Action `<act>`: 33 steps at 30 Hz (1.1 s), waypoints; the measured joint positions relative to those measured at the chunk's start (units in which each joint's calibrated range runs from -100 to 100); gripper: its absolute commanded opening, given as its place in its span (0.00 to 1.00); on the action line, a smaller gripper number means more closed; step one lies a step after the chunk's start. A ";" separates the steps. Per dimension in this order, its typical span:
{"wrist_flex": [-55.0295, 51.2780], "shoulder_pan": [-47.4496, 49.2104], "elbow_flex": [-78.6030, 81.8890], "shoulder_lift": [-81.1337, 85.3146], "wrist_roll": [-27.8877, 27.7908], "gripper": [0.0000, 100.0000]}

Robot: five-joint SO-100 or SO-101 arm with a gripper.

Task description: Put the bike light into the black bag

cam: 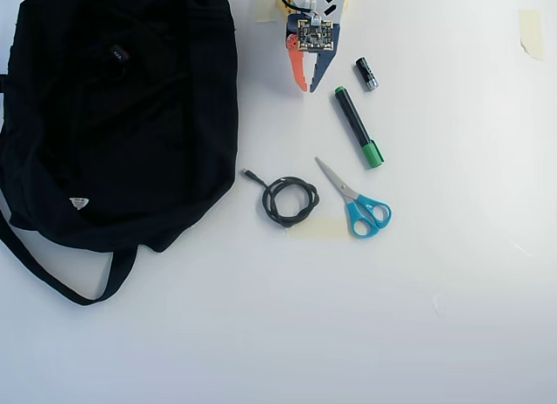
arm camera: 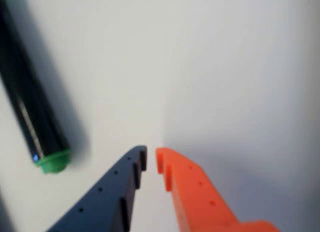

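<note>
The black bag point(cam: 157, 151) lies at the left in the overhead view, with its strap point(cam: 52, 278) and a small white tag point(cam: 79, 203). A small black lump with a glint, the bike light point(cam: 117, 56), rests on the bag's upper part, hard to make out against the fabric. My gripper point(cam: 308, 88) is at the top middle, to the right of the bag and apart from it. In the wrist view the gripper point(arm camera: 151, 159) has a blue and an orange finger, nearly touching, with nothing between them, over bare white table.
A black marker with a green cap point(cam: 357, 128) lies just right of the gripper and shows in the wrist view point(arm camera: 30, 107). A small black-and-silver cylinder point(cam: 366, 74), blue-handled scissors point(cam: 359, 204), a coiled black cable point(cam: 290, 200) and tape patches point(cam: 529, 30) lie on the white table.
</note>
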State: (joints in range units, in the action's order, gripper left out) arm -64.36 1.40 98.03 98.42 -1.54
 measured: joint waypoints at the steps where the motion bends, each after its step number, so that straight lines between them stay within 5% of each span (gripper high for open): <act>1: -0.94 0.00 0.00 0.17 0.00 0.02; 33: -5.58 -0.07 -0.08 0.17 -0.24 0.02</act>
State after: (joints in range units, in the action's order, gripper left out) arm -69.94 1.32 97.96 98.59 -1.78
